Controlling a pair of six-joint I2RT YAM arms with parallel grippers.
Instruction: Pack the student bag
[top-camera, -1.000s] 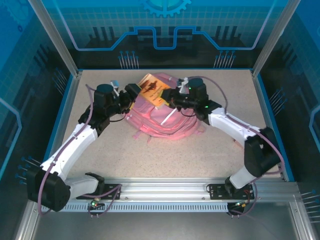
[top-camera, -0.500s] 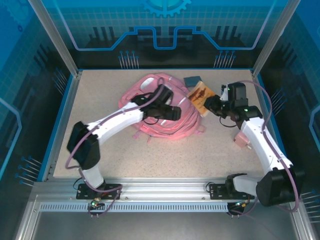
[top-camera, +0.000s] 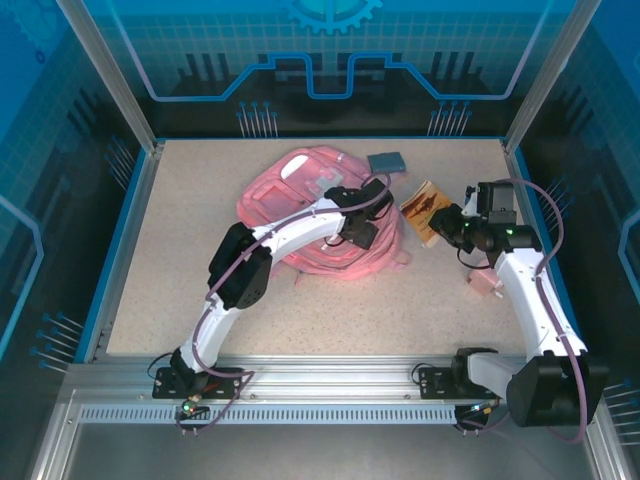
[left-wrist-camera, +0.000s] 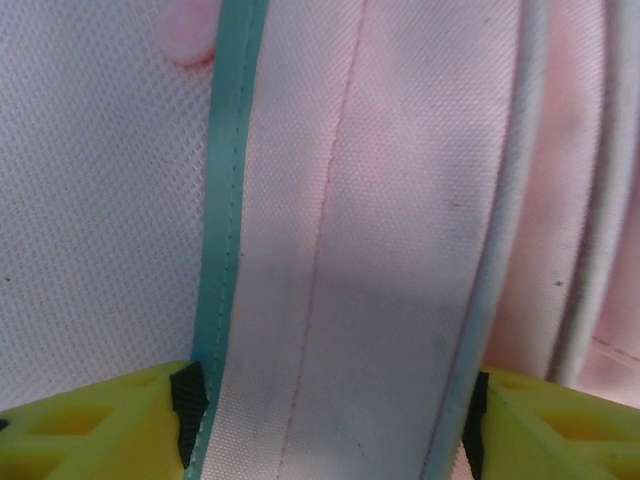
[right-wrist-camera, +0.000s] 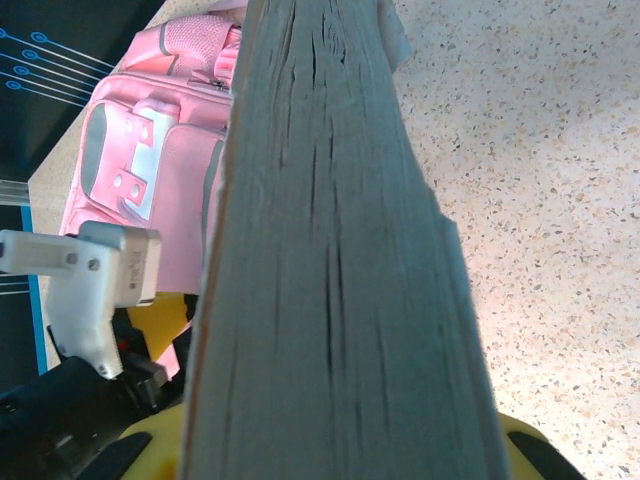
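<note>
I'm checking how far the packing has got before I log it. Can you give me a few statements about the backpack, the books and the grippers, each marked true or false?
1. The right gripper is holding an orange book. True.
2. A pink strap of the backpack runs between the fingers of the left gripper. True.
3. The orange book is already inside the backpack. False: it is in the right gripper, outside the backpack and to its right.
4. The blue-grey book lies on top of the backpack. False: it lies flat on the table, next to the backpack's far side.
</note>
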